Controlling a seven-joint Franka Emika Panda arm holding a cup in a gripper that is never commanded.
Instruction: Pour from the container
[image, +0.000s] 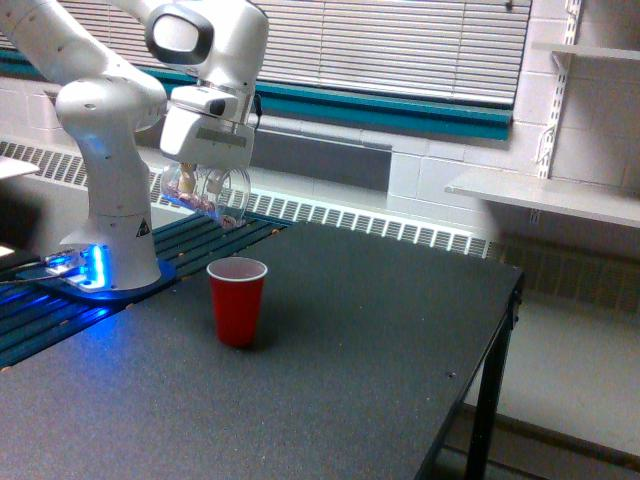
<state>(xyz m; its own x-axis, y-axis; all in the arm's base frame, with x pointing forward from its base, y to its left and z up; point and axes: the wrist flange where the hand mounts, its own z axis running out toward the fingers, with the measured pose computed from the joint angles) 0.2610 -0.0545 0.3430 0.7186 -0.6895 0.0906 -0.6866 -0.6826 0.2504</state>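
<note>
The container (207, 194) is a small clear cup with brownish-red bits inside. It hangs tilted in the air, mouth slanting down toward the exterior view's right. My gripper (200, 178) is shut on it from above, under the white arm's wrist. A red plastic cup (237, 300) with a white inside stands upright on the dark table, below the container and slightly to its right. The container's lower lip is well above the red cup's rim.
The arm's white base (108, 250) stands at the left on a slatted blue-lit platform (60, 290). The dark table (330, 380) ends at an edge on the right. A radiator and window blinds line the back wall; shelves (560, 195) hang on the right.
</note>
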